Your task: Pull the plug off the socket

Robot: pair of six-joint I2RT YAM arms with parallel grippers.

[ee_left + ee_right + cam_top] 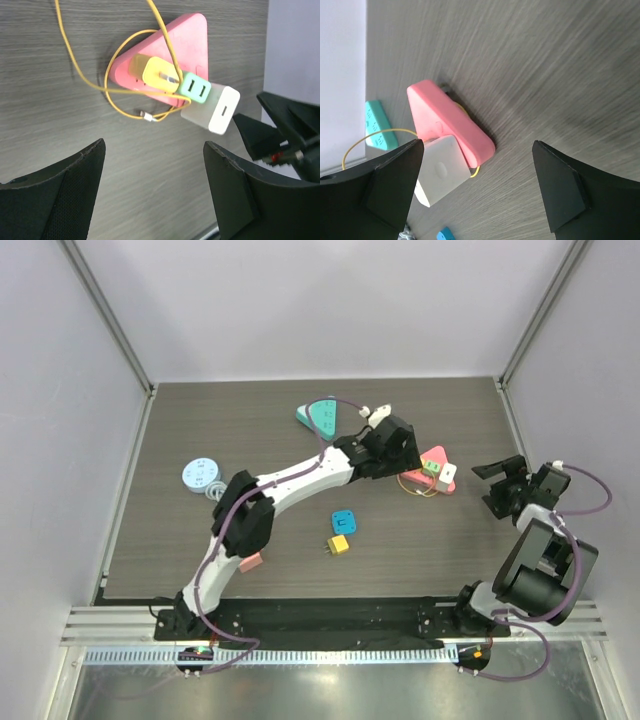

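A pink triangular socket (433, 458) lies right of the table's centre. It carries a yellow plug (152, 72) with a yellow cable (90, 85), a small green plug (195, 89) and a white block plug (446, 478) at its near right corner. My left gripper (402, 458) is open and empty, just left of the socket, which lies beyond its fingers in the left wrist view (185, 45). My right gripper (492, 487) is open and empty, a short way right of the socket. The white plug (440, 170) shows by its left finger in the right wrist view.
A teal triangular socket (322, 417) lies at the back. A round light-blue socket (201, 474) lies at the left. A blue adapter (345, 522) and a small yellow plug (338, 546) lie near the middle front.
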